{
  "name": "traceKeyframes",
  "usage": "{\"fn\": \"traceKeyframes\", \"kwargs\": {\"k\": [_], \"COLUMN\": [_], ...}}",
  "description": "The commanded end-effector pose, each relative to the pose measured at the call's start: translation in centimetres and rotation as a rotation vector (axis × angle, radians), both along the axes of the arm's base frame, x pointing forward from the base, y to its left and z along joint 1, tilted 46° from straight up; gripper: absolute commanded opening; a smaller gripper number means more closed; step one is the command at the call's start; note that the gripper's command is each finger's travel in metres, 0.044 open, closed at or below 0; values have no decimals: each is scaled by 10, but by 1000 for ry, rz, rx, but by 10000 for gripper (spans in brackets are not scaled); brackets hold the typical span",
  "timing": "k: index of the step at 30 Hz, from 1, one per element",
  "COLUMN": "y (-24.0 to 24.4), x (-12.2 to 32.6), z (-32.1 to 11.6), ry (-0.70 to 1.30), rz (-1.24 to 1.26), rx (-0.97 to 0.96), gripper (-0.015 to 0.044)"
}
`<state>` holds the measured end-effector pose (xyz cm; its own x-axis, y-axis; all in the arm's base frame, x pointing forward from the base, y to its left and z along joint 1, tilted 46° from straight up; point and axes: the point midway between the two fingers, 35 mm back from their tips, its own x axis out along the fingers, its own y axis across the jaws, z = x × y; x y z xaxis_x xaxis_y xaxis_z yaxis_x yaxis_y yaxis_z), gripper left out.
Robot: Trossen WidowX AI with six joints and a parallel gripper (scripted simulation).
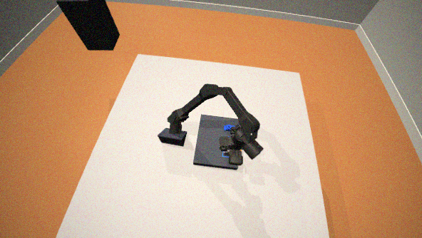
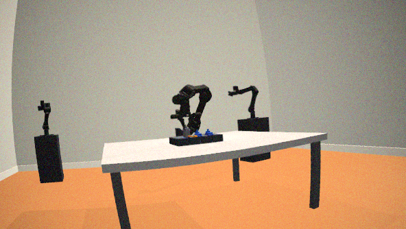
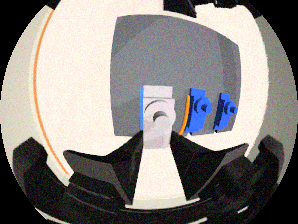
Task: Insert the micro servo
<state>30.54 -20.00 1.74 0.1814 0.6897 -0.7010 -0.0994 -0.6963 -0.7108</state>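
Micro servo [image 2: 186,131] [image 3: 158,95], pale grey, is held between the narrowed fingers of the gripper [image 1: 231,152] [image 2: 186,127] [image 3: 156,133]; it is over the deck, at lower centre in the wrist view, its round shaft side facing that camera. Whether it touches the deck or is inside the pocket, I cannot tell.

Orange floor [image 1: 360,153] [image 2: 219,195] surrounds the white table [image 1: 125,199] [image 2: 151,154] [image 3: 75,75], which fills the middle and bottom of the top view. Two black pedestals stand beyond the table in the exterior view, one at left [image 2: 49,158], one right of centre [image 2: 244,125], each bearing a small arm. The working arm [image 1: 190,103] [image 2: 205,97] arches across the centre of the top view, bending down toward the dark deck [image 1: 210,142] [image 2: 215,138] [image 3: 165,50].

Two blue servos stand on the deck, right of the grey one in the wrist view: the nearer [image 2: 197,134] [image 3: 198,112], then the farther [image 2: 208,132] [image 3: 223,112]. An orange strip [image 3: 186,115] runs beside the nearer. Smallest is a blue marking [image 3: 142,107], partly hidden, along the grey servo's left edge in the wrist view.
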Motion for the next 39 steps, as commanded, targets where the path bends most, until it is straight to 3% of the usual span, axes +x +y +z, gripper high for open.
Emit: {"fn": "traceKeyframes", "kwargs": {"k": [1,39], "y": [3,28], "x": [-1,6], "z": [-3,-28], "ry": [4,3], "rz": [-7,-7], "rx": [5,6], "gripper": [0,0]}}
